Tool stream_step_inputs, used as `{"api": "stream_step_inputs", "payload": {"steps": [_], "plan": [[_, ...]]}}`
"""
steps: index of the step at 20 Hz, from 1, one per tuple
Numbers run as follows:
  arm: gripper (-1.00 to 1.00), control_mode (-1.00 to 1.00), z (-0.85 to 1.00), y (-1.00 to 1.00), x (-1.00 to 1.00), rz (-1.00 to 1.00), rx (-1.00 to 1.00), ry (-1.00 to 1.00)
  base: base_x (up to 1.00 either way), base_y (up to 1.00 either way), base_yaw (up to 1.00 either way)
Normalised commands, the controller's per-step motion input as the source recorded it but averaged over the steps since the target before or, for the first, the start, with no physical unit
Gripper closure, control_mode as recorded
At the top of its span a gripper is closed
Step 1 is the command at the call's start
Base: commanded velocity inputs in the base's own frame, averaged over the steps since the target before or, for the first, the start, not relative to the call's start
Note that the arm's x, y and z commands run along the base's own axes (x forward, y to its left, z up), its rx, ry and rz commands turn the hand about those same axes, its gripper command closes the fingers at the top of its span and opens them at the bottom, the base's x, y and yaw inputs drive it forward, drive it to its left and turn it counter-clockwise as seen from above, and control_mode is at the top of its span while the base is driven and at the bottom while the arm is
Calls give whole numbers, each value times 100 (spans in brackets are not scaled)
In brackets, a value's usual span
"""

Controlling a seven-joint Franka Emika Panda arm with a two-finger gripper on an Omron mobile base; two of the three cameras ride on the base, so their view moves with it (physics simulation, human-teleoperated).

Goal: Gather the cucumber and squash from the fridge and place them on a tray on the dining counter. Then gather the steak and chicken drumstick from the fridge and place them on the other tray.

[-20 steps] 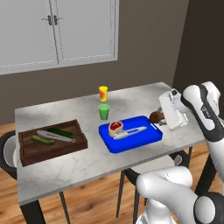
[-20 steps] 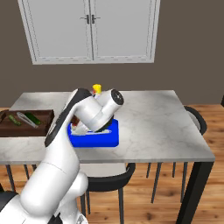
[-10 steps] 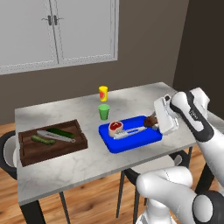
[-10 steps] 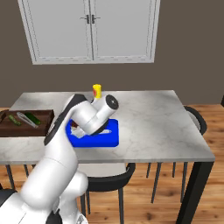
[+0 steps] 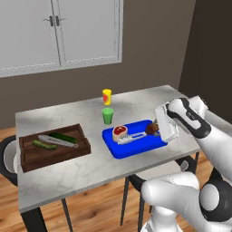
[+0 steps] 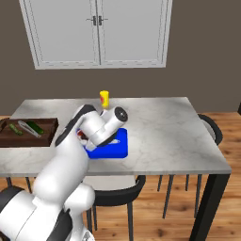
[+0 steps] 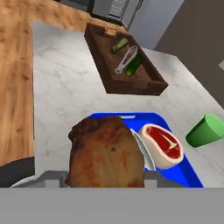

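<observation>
My gripper [image 5: 157, 128] is shut on the brown chicken drumstick [image 5: 152, 129] and holds it low over the right end of the blue tray [image 5: 136, 146]; whether it touches the tray floor I cannot tell. In the hand view my fingertips show on either side of the drumstick [image 7: 105, 153]. The red steak [image 7: 162, 146] lies in the blue tray [image 7: 192, 173] beside a silver utensil [image 5: 133, 137]. On the dining counter [image 5: 86, 170] to the left, the brown wooden tray [image 5: 54, 152] holds the cucumber [image 5: 63, 137], the squash [image 5: 44, 145] and silver tongs [image 7: 126, 59].
A green cup [image 5: 107, 116] and a yellow bottle [image 5: 107, 96] stand just behind the blue tray. Dark chairs sit at the counter's left end [image 5: 7, 156] and right end [image 6: 212, 129]. White cabinet doors [image 6: 96, 30] fill the wall behind.
My gripper has carried the drumstick left and down, from above the blue tray's back right corner to low over the blue tray's right end. Nothing else on the counter has moved.
</observation>
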Motion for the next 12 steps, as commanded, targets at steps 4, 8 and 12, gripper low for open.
{"api": "stream_step_inputs", "payload": {"steps": [4, 8, 12], "plan": [[100, -100, -40, 0, 28, 0, 0, -8, 0, 0, 0], [100, -100, -32, 0, 31, 0, 0, 0, 0, 0, 0], [100, -100, -32, 0, 33, 0, 0, 0, 0, 0, 0]]}}
